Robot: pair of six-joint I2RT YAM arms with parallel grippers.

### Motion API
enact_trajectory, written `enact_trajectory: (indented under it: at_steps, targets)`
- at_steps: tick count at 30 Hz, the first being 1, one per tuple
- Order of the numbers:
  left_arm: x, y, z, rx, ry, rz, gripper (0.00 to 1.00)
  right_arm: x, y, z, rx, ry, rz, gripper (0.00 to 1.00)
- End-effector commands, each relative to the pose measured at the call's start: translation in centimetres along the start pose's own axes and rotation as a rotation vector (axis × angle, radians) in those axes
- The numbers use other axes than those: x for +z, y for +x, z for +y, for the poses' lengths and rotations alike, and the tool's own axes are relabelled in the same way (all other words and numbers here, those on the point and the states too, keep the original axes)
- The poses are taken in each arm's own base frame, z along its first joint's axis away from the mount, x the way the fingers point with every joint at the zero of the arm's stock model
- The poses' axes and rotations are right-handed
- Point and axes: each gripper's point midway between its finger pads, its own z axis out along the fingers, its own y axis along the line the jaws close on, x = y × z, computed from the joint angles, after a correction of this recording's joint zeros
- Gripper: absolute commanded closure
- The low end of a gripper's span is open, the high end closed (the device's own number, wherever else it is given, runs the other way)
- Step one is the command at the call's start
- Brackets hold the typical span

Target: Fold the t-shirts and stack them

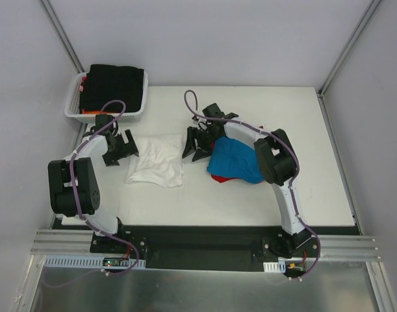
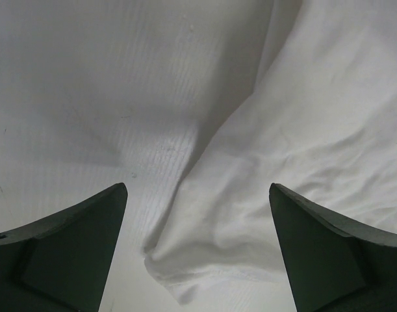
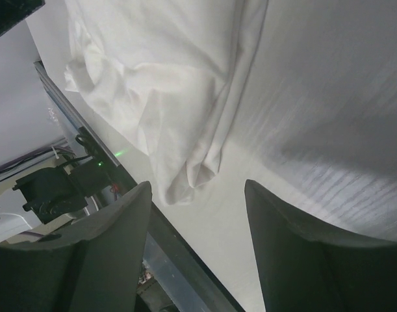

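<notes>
The left jaws were seen spread wide, with nothing gripped. They were placed at the left edge of the white shirt [image 1: 158,162], and in the left wrist view a rumpled corner of it was framed between them. Whether the cloth was touched could not be told.

The right jaws were set partly open and were likewise empty. They were placed at the right edge of the same shirt, and in the right wrist view a bunched fold of it was seen just ahead of them, with bare table [image 1: 250,107] shown beneath.

The white shirt was spread loosely and creased on the table between the two arms. Just right of the right jaws a blue shirt [image 1: 236,158] was heaped, with a red shirt [image 1: 217,177] showing under its near edge. Part of the right arm was seen crossing over the blue shirt's right side.

At the far left corner a basket [image 1: 71,107] was placed, only a small gap from the white shirt. A folded black shirt [image 1: 117,81] was laid on top of it, and a strip of orange shirt [image 1: 88,112] was visible below that.
</notes>
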Motion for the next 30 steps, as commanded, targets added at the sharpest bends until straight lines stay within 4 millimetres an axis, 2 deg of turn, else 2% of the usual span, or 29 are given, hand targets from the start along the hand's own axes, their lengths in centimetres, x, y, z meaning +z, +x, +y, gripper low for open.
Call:
enact_trajectory:
  at_steps: [1, 7, 9, 13, 21, 28, 30]
  targets:
    - [0.7, -0.5, 0.2, -0.04, 0.021, 0.013, 0.08, -2.7, -0.2, 3.4, -0.088, -0.02, -0.054, 0.38]
    - [2.3, 0.3, -1.1, -0.104, 0.16, 0.101, 0.11, -3.9, -0.6, 4.9, -0.13, -0.012, -0.066, 0.39]
    - [2.3, 0.4, -2.4, -0.108, 0.248, 0.122, 0.14, -4.5, -0.9, 5.7, -0.147, -0.008, -0.062, 0.39]
    - [2.3, 1.0, -4.1, -0.106, 0.367, 0.142, 0.15, -4.5, -1.1, 5.3, -0.156, 0.007, -0.047, 0.39]
    - [2.5, 2.5, -4.6, -0.116, 0.42, 0.17, 0.16, -2.5, -0.1, 2.9, -0.115, 0.013, 0.016, 0.4]
    - [2.5, 2.9, -4.6, -0.162, 0.416, 0.188, 0.16, -1.1, 0.2, 1.4, -0.062, -0.002, 0.05, 0.47]
    - [2.3, 2.8, -4.7, -0.168, 0.419, 0.183, 0.16, -0.7, -0.1, 1.1, -0.053, -0.011, 0.037, 0.46]
